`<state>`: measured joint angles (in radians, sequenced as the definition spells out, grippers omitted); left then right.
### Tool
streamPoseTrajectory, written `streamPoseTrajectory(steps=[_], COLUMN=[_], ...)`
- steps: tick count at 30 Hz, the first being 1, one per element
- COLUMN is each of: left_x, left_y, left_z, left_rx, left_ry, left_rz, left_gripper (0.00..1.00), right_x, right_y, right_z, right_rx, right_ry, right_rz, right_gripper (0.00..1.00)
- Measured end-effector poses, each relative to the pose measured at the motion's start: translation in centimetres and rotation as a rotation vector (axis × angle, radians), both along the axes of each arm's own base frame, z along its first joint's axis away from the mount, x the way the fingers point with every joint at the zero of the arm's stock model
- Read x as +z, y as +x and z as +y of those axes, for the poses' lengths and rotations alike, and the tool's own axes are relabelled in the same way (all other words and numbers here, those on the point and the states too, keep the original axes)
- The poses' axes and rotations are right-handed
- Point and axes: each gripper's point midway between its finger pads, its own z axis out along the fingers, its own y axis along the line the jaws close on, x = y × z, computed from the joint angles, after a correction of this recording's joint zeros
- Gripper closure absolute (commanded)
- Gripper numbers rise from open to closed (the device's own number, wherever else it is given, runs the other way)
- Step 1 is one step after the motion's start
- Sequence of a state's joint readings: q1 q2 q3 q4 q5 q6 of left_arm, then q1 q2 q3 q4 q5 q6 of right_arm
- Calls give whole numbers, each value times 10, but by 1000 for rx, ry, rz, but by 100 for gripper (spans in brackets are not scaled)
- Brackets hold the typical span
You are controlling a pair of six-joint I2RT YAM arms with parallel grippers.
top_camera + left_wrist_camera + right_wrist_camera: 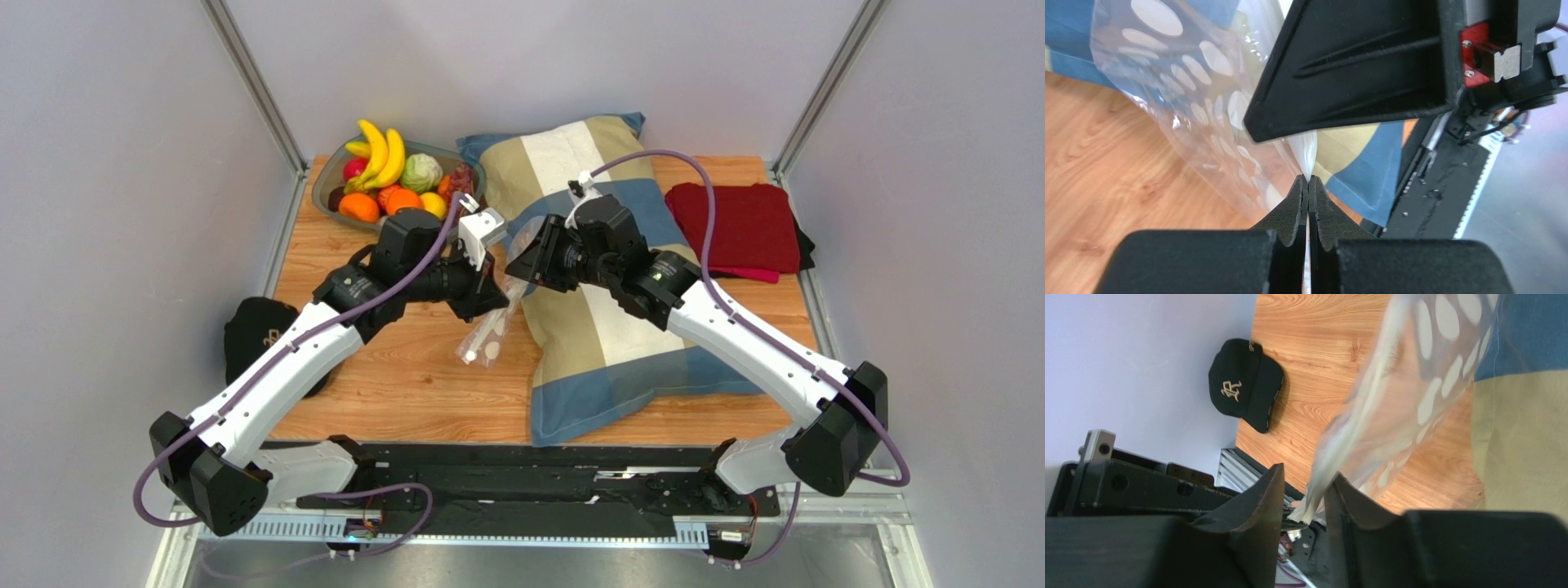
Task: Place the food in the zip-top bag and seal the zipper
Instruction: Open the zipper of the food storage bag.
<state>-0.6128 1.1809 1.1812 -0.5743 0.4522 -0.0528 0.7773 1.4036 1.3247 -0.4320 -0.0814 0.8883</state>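
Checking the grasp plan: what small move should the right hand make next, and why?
Probably shut the right hand: the edge of the zip-top bag sits between its open jaws, ungripped, while the left hand is pinched shut on the bag. Then both could spread the mouth.

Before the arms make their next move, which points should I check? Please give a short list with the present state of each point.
1. Left gripper holds the zip-top bag: ok, its fingers are shut on the bag's edge.
2. Right gripper holds the bag: not ok, the edge lies between the fingers but a gap shows.
3. Bag mouth open for loading: cannot tell.
4. Food inside the bag: not ok, the fruit lies in the grey bowl and none is seen in the bag.
5. Zipper sealed: cannot tell, the strip is not clearly visible.
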Motion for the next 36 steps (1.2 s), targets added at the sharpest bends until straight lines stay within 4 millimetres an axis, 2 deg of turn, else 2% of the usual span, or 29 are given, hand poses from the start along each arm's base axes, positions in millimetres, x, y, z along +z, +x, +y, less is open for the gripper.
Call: streamPoseTrajectory(steps=[3, 4, 10, 16, 20, 28, 29, 33, 36], left_x=[0, 0, 8, 20, 24, 21, 20, 17, 15], left_y=[-2, 0, 9, 4, 1, -1, -2, -3, -4], left_z=[0, 2, 5, -4, -7, -8, -9, -9, -8], left_rx=[4, 16, 54, 16, 5, -7, -8, -12, -11], left_ry=[-32, -46, -135, -204, -223, -232, -233, -238, -242], left_rz=[44, 65, 143, 169, 181, 199, 203, 215, 226], left_gripper=[100, 100, 100, 100, 100, 100, 100, 100, 100], right_x=[2, 4, 17, 31, 28, 17, 18, 20, 21], right_y=[-2, -3, -21, -35, -35, -31, -31, -25, -23], right_z=[0, -1, -14, -15, -10, -4, -4, -8, -9], right_rx=[52, 70, 193, 280, 309, 331, 329, 313, 304], right_ry=[-3, -4, 10, 36, 38, 37, 40, 49, 63], right_rz=[-26, -40, -146, -236, -237, -209, -210, -205, -196], right_gripper=[44, 44, 62, 67, 71, 89, 90, 76, 69])
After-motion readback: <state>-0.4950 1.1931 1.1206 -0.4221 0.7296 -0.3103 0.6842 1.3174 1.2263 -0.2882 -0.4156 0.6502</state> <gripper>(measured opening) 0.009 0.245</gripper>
